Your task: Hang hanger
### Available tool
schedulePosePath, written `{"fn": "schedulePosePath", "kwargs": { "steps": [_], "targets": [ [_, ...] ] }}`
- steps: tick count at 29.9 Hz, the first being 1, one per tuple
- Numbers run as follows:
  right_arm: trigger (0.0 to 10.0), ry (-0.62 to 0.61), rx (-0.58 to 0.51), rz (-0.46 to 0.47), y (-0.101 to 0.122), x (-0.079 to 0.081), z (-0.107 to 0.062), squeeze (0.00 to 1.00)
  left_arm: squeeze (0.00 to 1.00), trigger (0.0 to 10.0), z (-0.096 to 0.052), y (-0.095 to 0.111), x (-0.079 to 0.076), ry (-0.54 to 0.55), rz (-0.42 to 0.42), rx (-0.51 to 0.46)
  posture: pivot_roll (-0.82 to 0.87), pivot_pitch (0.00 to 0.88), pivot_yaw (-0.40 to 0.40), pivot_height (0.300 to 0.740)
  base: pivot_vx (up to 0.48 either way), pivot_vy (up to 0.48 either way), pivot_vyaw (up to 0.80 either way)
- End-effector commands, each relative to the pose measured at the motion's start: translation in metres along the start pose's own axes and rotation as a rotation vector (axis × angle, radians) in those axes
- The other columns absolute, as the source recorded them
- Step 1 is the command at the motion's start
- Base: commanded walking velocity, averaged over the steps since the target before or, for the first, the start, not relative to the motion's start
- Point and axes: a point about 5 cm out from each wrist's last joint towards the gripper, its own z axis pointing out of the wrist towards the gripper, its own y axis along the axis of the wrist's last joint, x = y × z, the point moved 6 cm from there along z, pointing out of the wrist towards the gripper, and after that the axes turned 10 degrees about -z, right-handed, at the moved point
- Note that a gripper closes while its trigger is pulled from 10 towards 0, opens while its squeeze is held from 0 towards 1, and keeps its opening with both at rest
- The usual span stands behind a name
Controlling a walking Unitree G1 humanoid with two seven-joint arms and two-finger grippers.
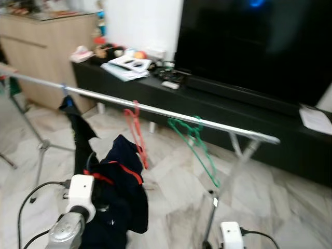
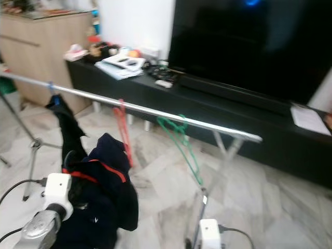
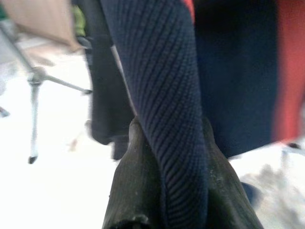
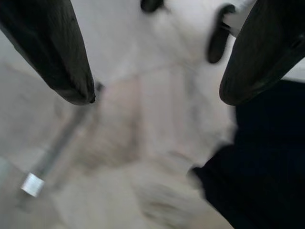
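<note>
Left gripper point(image 3: 169, 191) pinches navy garment point(image 1: 122, 192); nothing legible.

Light: even indoor, moderate | Glare: blue spot on dark TV screen point(image 1: 257, 3) | Blur: head views soft throughout | Wrist views: floor point(image 3: 57, 191) overexposed white in left only, heavily defocused

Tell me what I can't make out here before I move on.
- Left hand: eye views hide its fingers behind the navy garment; whether a hanger is inside is hidden.
- Right hand: eye views cut it off at the bottom edge.
- TV bench clutter: too blurred to identify.
</note>
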Motion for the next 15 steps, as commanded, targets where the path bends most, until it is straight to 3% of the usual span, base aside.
{"fn": "schedulePosePath", "kwargs": {
  "steps": [1,5,7,15],
  "targets": [
    [10.0,-0.033,0.02,-0.002,-0.0093,-0.0152,-0.0038,0.0,0.0,10.0,0.0035,0.0084,-0.0089,-0.022,0.009,-0.029,0.15,0.0,-0.075,0.74,0.296,0.0,0.8],
    [10.0,-0.039,0.017,0.009,-0.0091,-0.0158,-0.0039,0.0,0.0,10.0,0.0039,0.0086,-0.0095,-0.025,0.009,-0.029,0.15,0.0,-0.074,0.74,0.296,0.0,0.8],
    [10.0,-0.048,0.022,0.046,-0.0107,-0.016,-0.0039,0.0,0.0,10.0,0.004,0.0084,-0.01,-0.029,0.008,-0.027,0.15,0.0,-0.074,0.74,0.298,0.0,0.0],
    [10.0,-0.044,0.023,0.037,-0.0103,-0.0158,-0.0038,0.0,0.0,10.0,0.0035,0.0054,-0.0132,-0.042,0.014,-0.016,0.15,0.0,-0.076,0.74,0.297,0.0,0.0]
  ]
}}
